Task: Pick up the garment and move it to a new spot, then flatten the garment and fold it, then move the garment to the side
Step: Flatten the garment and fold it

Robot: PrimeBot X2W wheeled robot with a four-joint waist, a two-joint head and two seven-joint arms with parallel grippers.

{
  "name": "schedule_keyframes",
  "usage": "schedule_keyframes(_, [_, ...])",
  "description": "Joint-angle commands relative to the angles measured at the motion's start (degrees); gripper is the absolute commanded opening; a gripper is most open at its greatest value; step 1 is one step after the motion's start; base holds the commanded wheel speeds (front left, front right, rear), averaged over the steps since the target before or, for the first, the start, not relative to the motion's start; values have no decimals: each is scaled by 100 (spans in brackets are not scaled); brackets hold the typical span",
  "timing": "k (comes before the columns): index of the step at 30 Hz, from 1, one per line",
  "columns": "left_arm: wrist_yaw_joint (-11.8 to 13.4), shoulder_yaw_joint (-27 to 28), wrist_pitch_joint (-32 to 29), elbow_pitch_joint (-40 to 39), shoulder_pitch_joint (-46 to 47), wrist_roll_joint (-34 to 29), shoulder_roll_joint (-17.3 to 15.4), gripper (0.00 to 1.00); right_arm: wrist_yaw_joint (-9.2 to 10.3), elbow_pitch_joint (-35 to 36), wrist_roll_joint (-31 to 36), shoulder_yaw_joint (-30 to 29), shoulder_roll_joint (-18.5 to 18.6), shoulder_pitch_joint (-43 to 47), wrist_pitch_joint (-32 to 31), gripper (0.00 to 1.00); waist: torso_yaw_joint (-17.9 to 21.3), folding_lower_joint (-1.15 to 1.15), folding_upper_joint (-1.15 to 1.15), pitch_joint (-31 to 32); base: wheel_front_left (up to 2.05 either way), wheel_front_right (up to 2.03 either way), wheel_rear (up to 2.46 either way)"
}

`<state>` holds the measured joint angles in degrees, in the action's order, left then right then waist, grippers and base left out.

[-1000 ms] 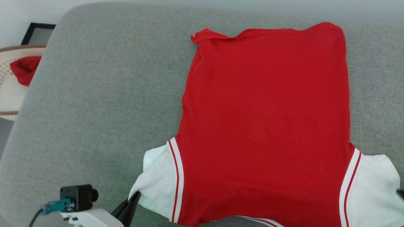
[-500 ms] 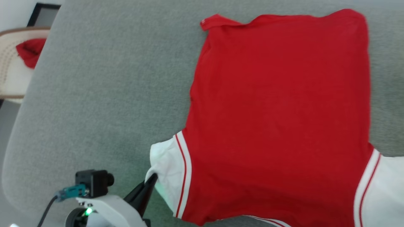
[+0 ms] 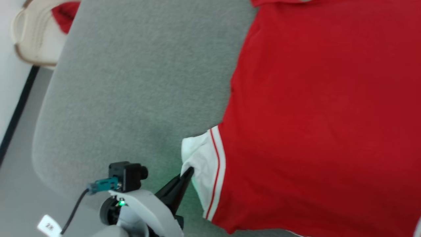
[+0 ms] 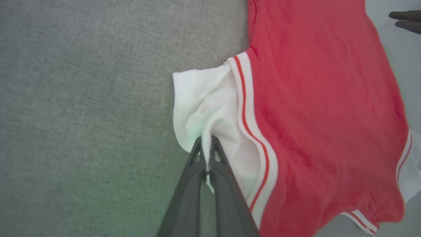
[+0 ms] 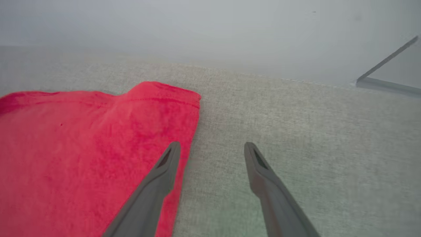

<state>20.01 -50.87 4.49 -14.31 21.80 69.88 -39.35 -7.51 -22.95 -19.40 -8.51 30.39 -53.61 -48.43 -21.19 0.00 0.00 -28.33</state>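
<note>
Left tool [image 3: 188, 171] is clamped shut on the garment [image 3: 312, 115], pinching the edge of the white sleeve [image 4: 204, 98]. The left wrist view gives me what the head view can't: sleeve fabric bunched into a crease and drawn between the two dark fingers. The right wrist view has the right tool [image 5: 212, 146] spread wide with nothing in it. One finger is over the garment's red hem edge, the other over bare cushion [image 3: 131, 82]; I can't tell if they touch. The garment lies spread flat on the cushion, towards its right side in the head view, running off frame. The head view adds the cushion's rounded left edge, the floor [image 3: 16, 164] and a cream basket [image 3: 33, 39] holding a red cloth [image 3: 65, 13]. The shirt is soft red jersey, and the sleeve trim [image 4: 245, 108] has a thin red stripe between white bands. The cushion is coarse grey weave.
</note>
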Motion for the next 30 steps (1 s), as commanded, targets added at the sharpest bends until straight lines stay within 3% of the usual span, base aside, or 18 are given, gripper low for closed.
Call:
schedule_keyframes(1, [-41,-9,-15,30,71,-48,49,0,4,-82,54,19,23,-121,-17,100,-358,0,0,-331,0,0,0])
schedule_keyframes(9, [-338,-164,-57,357,318,-101,401,0,4,-1235,517,-96,46,-823,-298,100,-756,0,0,-576,0,0,0])
schedule_keyframes(16, [-516,-237,-70,574,392,-58,578,0,1,-2216,1032,-569,-176,-1092,-1116,100,-931,0,0,-605,0,0,0])
schedule_keyframes(18, [-543,-240,-61,616,402,-49,602,0,0,-2326,1263,-580,-299,-1139,-1386,0,-939,0,0,-605,0,0,0])
schedule_keyframes(24, [-571,-197,-1,720,395,-20,637,0,0,-2178,1599,-743,-351,-1229,-1550,0,-868,0,0,-522,0,0,0])
schedule_keyframes(30, [-536,-120,86,777,286,-11,519,0,0,-1793,1179,-335,-380,-1059,-1691,0,-565,0,0,-281,0,0,0])
